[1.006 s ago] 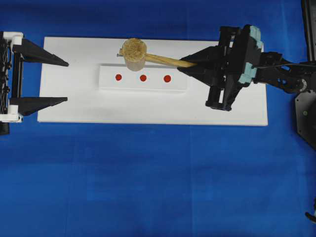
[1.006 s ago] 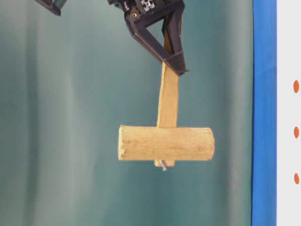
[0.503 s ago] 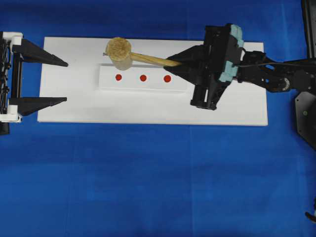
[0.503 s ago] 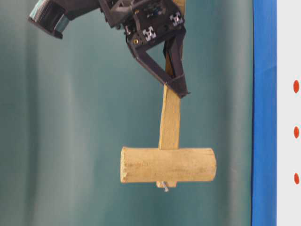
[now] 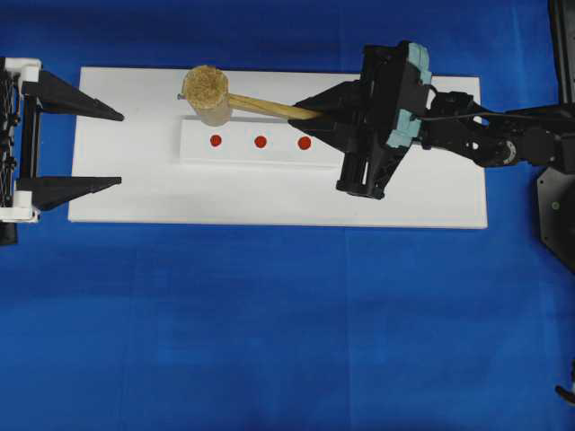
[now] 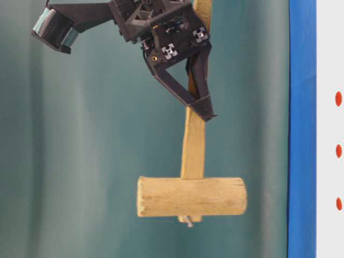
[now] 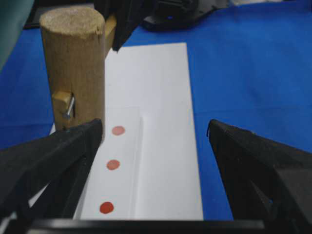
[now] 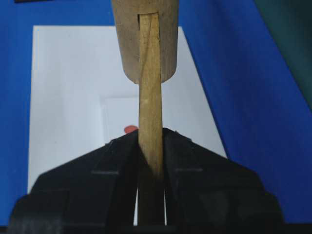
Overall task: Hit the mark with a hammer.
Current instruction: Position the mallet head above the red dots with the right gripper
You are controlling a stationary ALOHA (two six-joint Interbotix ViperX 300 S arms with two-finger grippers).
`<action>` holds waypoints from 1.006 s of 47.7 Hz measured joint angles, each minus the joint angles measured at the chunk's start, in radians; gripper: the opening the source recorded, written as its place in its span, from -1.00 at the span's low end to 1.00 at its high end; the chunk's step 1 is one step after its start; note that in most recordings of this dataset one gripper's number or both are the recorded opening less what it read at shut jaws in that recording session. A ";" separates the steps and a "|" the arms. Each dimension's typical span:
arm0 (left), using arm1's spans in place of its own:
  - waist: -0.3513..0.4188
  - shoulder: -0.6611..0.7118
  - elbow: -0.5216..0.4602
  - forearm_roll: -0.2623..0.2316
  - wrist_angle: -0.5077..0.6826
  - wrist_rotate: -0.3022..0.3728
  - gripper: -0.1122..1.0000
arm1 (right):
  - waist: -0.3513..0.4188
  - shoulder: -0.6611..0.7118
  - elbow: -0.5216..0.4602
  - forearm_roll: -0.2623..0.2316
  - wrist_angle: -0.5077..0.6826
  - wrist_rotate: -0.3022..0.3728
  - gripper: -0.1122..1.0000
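Observation:
The hammer [image 5: 208,92] is a light-tan wooden mallet with a thick round head and a slim handle. My right gripper [image 5: 310,114] is shut on its handle and holds it in the air, clear of the board, head pointing left, just behind the white block [image 5: 260,142]. The block carries three red marks [image 5: 260,141]; the head hangs behind the leftmost one. The hammer also shows in the table-level view [image 6: 192,196], the left wrist view [image 7: 74,63] and the right wrist view [image 8: 149,87]. My left gripper [image 5: 121,148] is open and empty at the board's left end.
The white board [image 5: 269,193] lies on a blue cloth [image 5: 269,332]. The right arm [image 5: 485,135] reaches in over the board's right end. A black stand [image 5: 557,135] is at the right edge.
My right gripper has moved left with the hammer, so the head has shifted from behind the middle marks to behind the leftmost mark. My left gripper has not moved.

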State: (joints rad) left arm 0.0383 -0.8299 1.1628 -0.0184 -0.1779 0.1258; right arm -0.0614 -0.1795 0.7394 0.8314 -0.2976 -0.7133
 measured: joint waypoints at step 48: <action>0.000 -0.008 0.003 0.000 0.000 -0.006 0.81 | 0.000 0.034 0.058 0.127 -0.021 0.020 -0.74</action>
State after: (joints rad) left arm 0.0383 -0.8376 1.1658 -0.0184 -0.1779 0.1197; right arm -0.0614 -0.1457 0.7977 0.9587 -0.3191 -0.6934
